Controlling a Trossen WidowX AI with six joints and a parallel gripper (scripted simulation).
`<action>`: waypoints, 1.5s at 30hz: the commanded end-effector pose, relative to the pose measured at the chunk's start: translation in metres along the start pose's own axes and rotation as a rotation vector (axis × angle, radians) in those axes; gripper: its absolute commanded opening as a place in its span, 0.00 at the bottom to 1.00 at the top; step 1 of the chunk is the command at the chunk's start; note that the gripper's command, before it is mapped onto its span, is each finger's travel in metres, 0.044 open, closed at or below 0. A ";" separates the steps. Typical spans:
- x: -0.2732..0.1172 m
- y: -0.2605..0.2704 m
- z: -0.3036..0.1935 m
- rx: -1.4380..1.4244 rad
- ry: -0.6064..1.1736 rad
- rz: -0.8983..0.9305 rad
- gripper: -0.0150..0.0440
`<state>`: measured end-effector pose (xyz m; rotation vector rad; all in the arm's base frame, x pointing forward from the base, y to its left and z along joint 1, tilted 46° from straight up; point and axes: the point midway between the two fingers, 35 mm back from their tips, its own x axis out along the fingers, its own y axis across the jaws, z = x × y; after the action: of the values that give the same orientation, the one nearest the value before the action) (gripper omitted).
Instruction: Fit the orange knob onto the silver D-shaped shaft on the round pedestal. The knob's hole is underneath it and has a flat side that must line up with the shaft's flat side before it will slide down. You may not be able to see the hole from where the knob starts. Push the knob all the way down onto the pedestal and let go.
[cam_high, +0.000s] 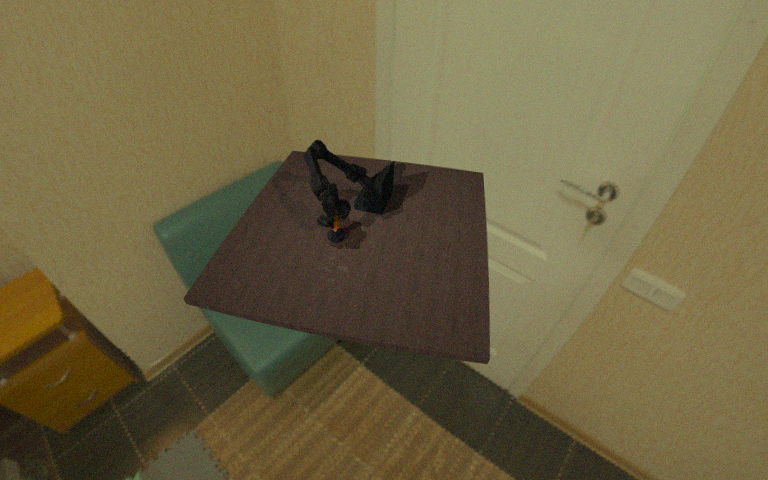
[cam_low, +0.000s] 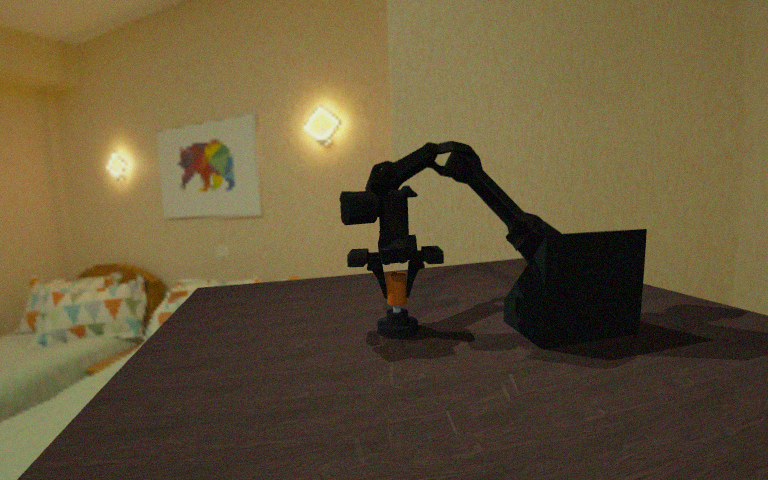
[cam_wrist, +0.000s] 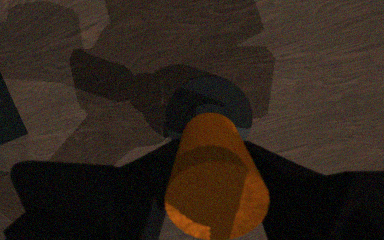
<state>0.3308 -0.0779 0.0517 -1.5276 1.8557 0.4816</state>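
The orange knob (cam_high: 336, 224) (cam_low: 397, 289) (cam_wrist: 212, 185) is upright between the fingers of my gripper (cam_low: 397, 294) (cam_wrist: 210, 146), which is shut on it. The silver shaft (cam_low: 396, 309) shows as a short light piece between the knob's underside and the dark round pedestal (cam_high: 336, 237) (cam_low: 397, 326) (cam_wrist: 210, 90). The knob is right over the shaft, with a gap above the pedestal. Whether the shaft's tip is inside the hole cannot be told. The knob's hole and the shaft's flat side are hidden, and the wrist view does not show the shaft.
The pedestal stands on the dark brown table (cam_high: 396, 283) (cam_low: 283, 407). The arm's dark block-shaped base (cam_high: 376, 195) (cam_low: 594, 288) stands on the table to the right of the pedestal in the top and exterior views. Shadows of the arm fall around the pedestal.
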 end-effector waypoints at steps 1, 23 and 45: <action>-0.001 -0.001 -0.002 -0.001 -0.001 -0.004 0.25; -0.002 0.001 0.002 -0.002 -0.002 -0.004 0.25; 0.000 -0.002 -0.001 -0.001 -0.001 -0.004 0.25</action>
<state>0.3325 -0.0780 0.0524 -1.5273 1.8524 0.4788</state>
